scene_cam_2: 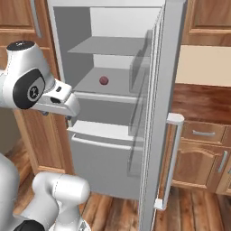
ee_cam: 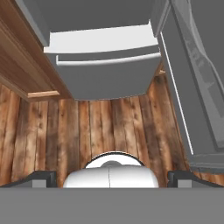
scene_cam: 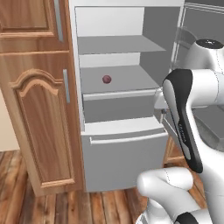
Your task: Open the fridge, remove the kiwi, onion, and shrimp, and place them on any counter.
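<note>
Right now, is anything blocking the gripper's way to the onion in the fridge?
Nothing visible. The fridge door is swung wide, and the onion sits alone on its shelf, open at the front.

Matt grey fridge (scene_cam: 124, 162), wood-grain cabinet (scene_cam: 41, 127)

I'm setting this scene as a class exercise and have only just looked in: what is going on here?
A white robot arm stands before the fridge, whose door is swung wide open. The onion, a small reddish-purple ball, sits alone on the middle shelf; no kiwi or shrimp can be seen. In the hand view the gripper points down at the wooden floor in front of the bottom drawer, its fingers spread open and holding nothing. Nothing has reached a counter in these views.
</note>
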